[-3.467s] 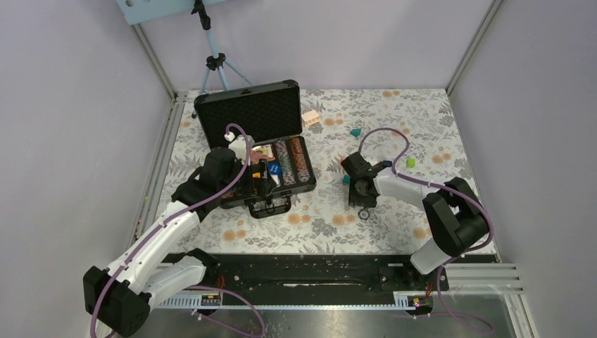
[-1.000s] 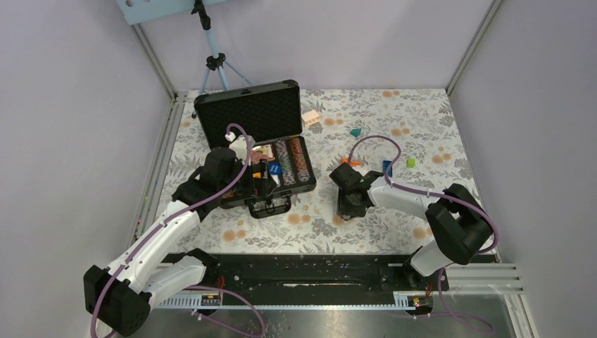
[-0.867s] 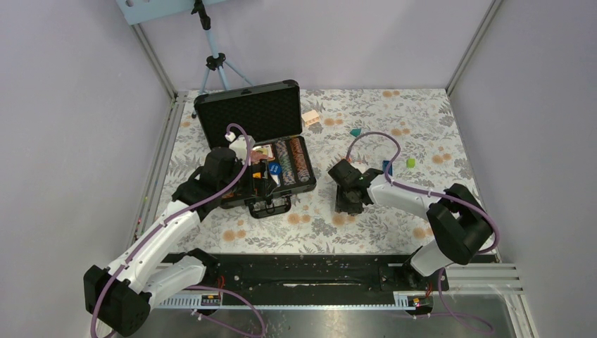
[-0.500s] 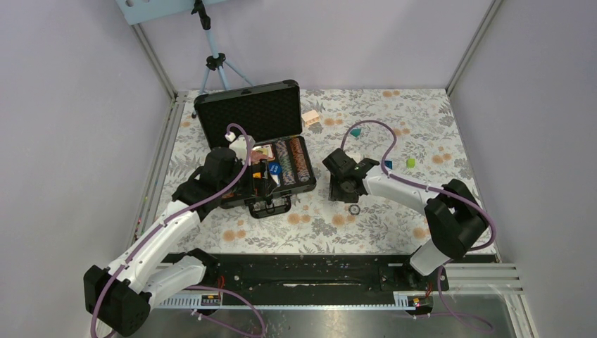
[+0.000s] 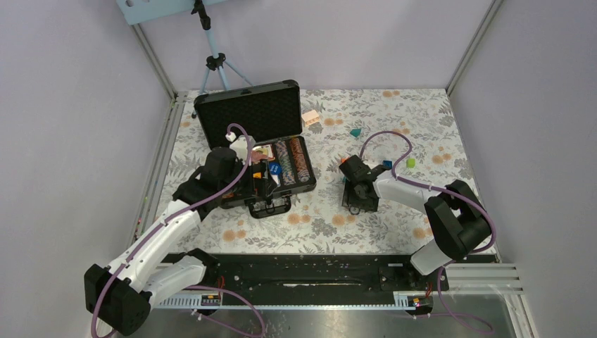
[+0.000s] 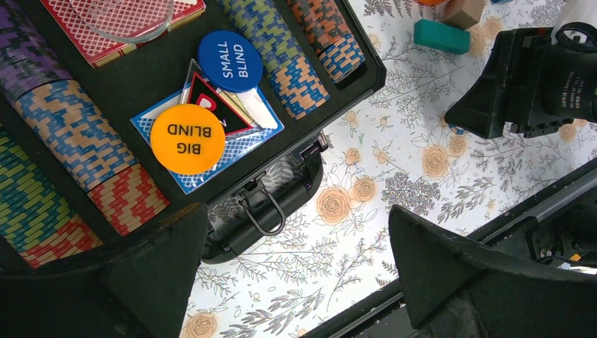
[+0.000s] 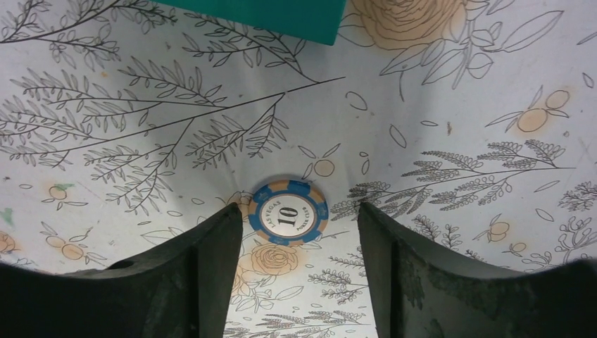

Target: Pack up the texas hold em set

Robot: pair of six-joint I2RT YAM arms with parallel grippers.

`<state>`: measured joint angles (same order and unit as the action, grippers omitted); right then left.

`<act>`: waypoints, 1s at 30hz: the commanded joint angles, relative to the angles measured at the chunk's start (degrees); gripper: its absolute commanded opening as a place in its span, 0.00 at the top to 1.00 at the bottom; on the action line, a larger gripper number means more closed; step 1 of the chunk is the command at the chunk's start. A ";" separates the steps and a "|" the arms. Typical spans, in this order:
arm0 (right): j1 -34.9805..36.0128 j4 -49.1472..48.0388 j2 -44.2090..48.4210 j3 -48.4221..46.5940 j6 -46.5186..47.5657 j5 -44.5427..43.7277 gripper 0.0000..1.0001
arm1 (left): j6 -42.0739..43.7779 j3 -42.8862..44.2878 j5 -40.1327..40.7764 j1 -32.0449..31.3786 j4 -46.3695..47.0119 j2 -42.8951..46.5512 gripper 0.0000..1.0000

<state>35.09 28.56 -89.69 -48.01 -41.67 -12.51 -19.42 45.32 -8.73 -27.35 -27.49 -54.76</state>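
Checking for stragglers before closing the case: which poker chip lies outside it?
The blue-and-tan chip marked 10, flat on the table between the right gripper's fingers; the others sit inside the case.

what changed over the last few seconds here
The right gripper swung left toward the case, then came back right and now sits over the loose poker chip. Its jaws are open, and the chip lies flat on the table between them, not gripped. The left gripper, wide open over the case, and the case contents stayed put.
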 commanded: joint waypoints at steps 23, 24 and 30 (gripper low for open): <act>2.61 -2.14 -3.97 1.83 -0.56 5.58 0.45 | 0.61 1.35 -0.82 0.28 1.02 -0.54 0.01; 2.76 -2.14 -3.92 1.70 -0.60 5.56 0.46 | 0.61 1.42 -0.81 0.28 1.04 -0.52 0.01; 2.79 -2.47 -4.43 1.72 -0.77 5.81 0.53 | 0.60 1.35 -0.83 0.28 1.03 -0.43 0.01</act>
<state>36.80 28.29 -90.48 -48.49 -40.36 -12.36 -19.42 45.32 -8.80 -27.35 -27.49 -55.35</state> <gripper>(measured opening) 0.490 0.989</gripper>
